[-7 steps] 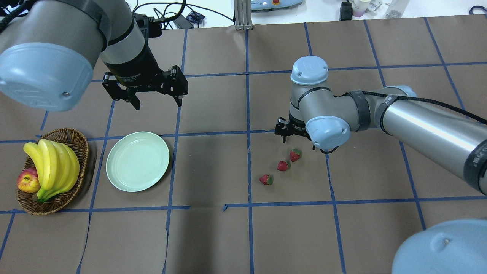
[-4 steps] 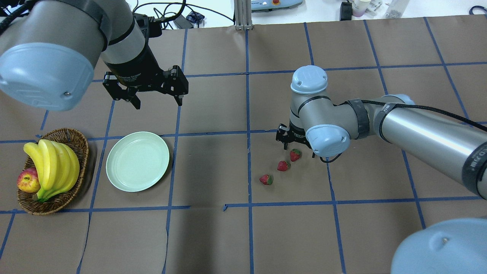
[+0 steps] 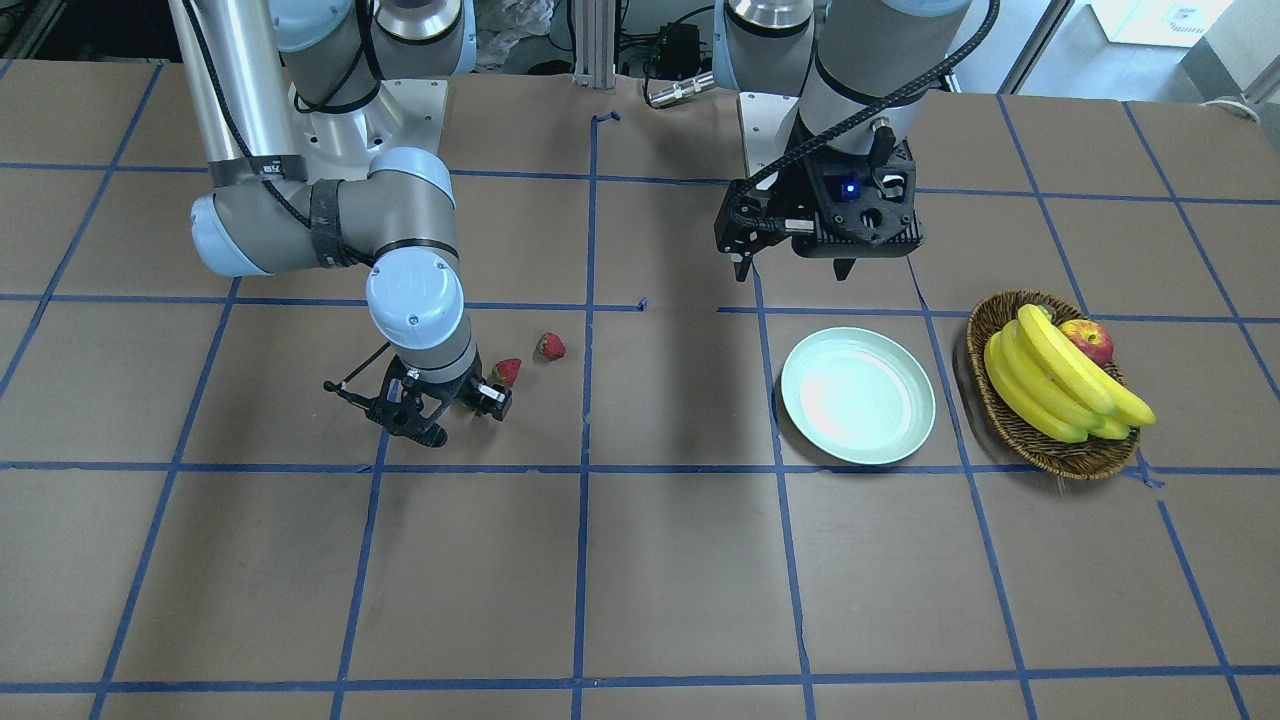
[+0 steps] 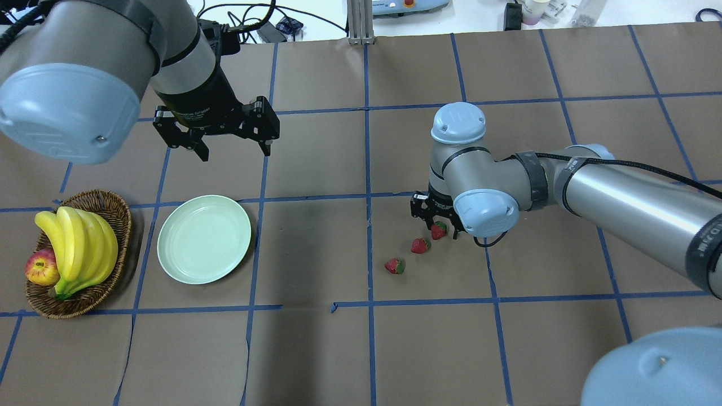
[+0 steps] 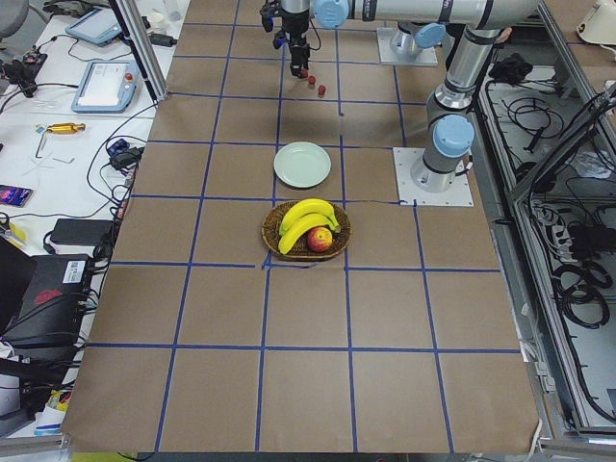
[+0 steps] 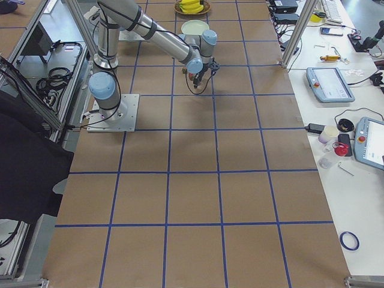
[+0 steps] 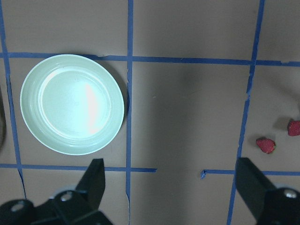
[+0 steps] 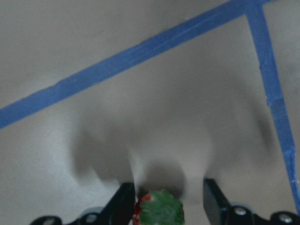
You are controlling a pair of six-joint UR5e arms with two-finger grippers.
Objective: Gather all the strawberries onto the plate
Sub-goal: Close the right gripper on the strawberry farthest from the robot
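Three red strawberries lie in a diagonal row right of the table's centre: one [image 4: 395, 265], one [image 4: 419, 245], and the farthest [image 4: 438, 230]. My right gripper [image 4: 438, 224] is low at the table, open, with its fingers on either side of the farthest strawberry [image 8: 159, 213]. In the front-facing view the right gripper [image 3: 460, 415] hides that berry; the other two [image 3: 507, 371] [image 3: 549, 346] show. The mint-green plate [image 4: 204, 238] lies empty at the left. My left gripper [image 4: 233, 151] hangs open and empty above the table behind the plate [image 7: 71, 104].
A wicker basket [image 4: 110, 204] with bananas [image 4: 79, 248] and an apple [image 4: 41, 267] stands left of the plate. Blue tape lines grid the brown table. Cables and equipment lie along the far edge.
My right gripper has moved towards the near side and down, from behind the farthest strawberry to astride it. The left arm, plate and the other berries have not moved.
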